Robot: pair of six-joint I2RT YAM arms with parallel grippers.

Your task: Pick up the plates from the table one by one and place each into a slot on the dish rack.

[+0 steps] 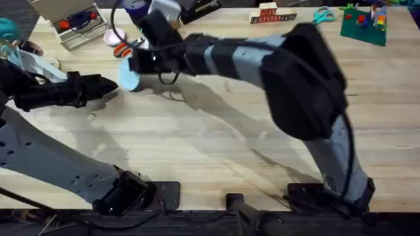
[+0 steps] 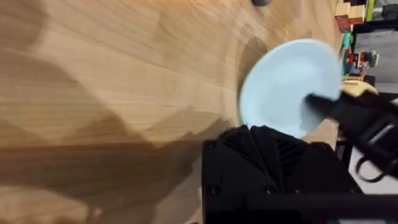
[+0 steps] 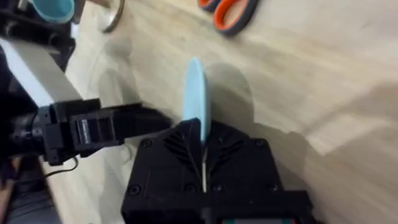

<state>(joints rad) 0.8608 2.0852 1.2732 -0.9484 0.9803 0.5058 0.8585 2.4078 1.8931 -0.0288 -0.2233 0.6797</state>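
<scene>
The large pale plank wooden table (image 1: 216,151) lies bare and open across its middle and near side, with clutter only along the far edge. The right arm reaches across to the far left, where its black right gripper (image 1: 134,62) is clamped on the edge of the pale sky-blue round plastic plate (image 1: 129,76), holding it on edge just above the wood. The black left gripper (image 1: 108,85) points at the plate from just beside it; its fingers are closed. Orange-handled scissors (image 3: 233,11) lie near.

Right gripper (image 1: 133,63) reaches across to the upper left, pinching the pale-blue plate (image 1: 129,77); left gripper (image 1: 108,85) hovers just beside.
</scene>
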